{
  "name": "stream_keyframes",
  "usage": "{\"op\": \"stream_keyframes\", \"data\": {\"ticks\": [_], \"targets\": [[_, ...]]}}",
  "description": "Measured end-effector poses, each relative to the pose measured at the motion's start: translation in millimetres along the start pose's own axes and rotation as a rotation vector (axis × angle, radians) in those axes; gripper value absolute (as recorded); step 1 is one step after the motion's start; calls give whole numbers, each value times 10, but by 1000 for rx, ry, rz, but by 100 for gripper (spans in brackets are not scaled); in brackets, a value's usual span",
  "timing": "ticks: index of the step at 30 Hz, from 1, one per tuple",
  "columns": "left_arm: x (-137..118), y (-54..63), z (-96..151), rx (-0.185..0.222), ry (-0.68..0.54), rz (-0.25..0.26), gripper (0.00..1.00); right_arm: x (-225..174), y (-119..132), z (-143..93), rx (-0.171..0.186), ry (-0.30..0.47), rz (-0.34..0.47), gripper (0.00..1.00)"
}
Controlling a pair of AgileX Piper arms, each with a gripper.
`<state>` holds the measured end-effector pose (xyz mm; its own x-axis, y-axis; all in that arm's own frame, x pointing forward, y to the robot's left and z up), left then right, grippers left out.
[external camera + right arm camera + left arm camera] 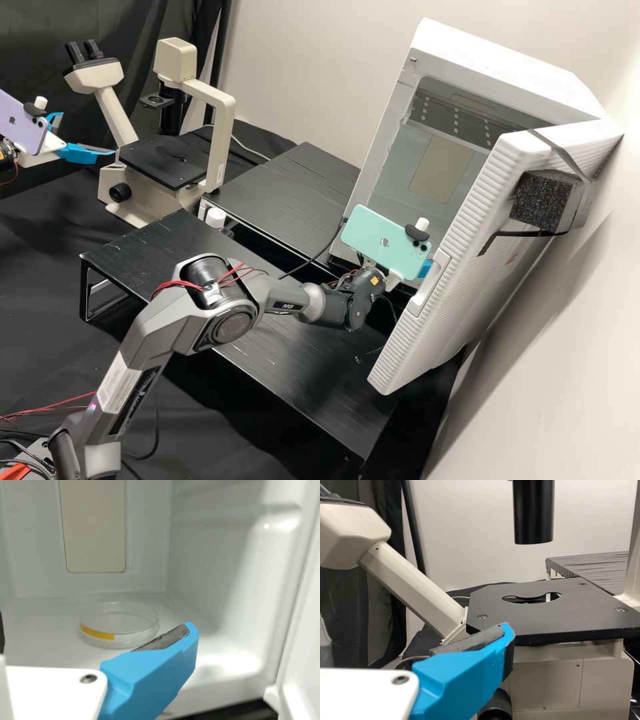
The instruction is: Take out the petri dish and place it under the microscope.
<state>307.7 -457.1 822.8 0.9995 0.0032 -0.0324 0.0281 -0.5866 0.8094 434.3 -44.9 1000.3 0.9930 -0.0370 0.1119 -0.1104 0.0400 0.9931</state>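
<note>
Black bench cloth (40, 267), pale wall (300, 73) — left fingers (87, 154) and right fingers (425, 269) wide apart, empty — petri dish (120, 627) inside white cabinet (493, 63).

1 petri dish (120, 622) lies in the cabinet (400, 177). The microscope (167, 160) stands left of that, low stands (290, 193) between them.

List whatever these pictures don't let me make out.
- Dish, right wrist view: too faint to tell whether it holds anything.
- Cabinet floor, high view: hidden partly by the phone and right arm.
- Microscope's knob, left wrist view: partly behind the blue finger, cut by the bottom edge.
- Left arm, high view: cut by the left edge.
</note>
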Motion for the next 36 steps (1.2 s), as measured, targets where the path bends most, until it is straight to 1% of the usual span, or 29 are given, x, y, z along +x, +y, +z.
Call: {"op": "stream_keyframes", "data": {"ticks": [5, 7, 9, 21, 30, 36], "targets": [[0, 0, 0, 0, 0, 0, 100, 144, -2, -4, -22, -26, -7, 100], [0, 0, 0, 0, 0, 0, 100, 201, -9, -5, -38, -40, -15, 100], [0, 0, 0, 0, 0, 0, 100, 245, -11, -18, -43, -41, -15, 100], [0, 0, 0, 0, 0, 0, 100, 486, -106, 9, -55, -88, -29, 100], [0, 0, 0, 0, 0, 0, 100, 637, -168, -18, -61, -80, -28, 100], [0, 0, 0, 0, 0, 0, 100, 676, -202, 4, -40, -86, -25, 100]]}}
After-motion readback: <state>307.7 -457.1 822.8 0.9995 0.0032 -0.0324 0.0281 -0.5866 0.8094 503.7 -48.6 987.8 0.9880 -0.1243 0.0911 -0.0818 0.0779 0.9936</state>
